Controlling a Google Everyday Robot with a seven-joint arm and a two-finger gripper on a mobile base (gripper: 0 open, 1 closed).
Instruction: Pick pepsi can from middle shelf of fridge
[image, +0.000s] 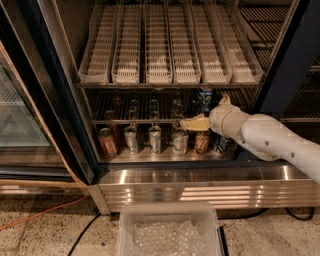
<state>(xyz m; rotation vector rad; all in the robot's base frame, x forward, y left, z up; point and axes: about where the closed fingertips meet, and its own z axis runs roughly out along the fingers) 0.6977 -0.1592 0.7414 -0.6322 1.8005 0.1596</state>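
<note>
The pepsi can (204, 98) is blue with pale markings and stands upright toward the right of the middle shelf (140, 120), a dark wire rack inside the fridge (59, 100). My gripper (208, 111) is at the end of a white arm reaching in from the right, right at the shelf's front rail, just in front of and below the can. It is open: one pale finger (192, 122) points left along the rail and the other (224, 99) points up beside the can. The can is not held.
White slotted trays (170, 50) fill the shelf above. On the steel floor below stand an orange-brown can (106, 142), silver cans (155, 139) and a brown can (201, 142). A clear plastic bin (167, 232) sits on the floor before the ribbed base panel (200, 189). The glass door (20, 115) is at the left.
</note>
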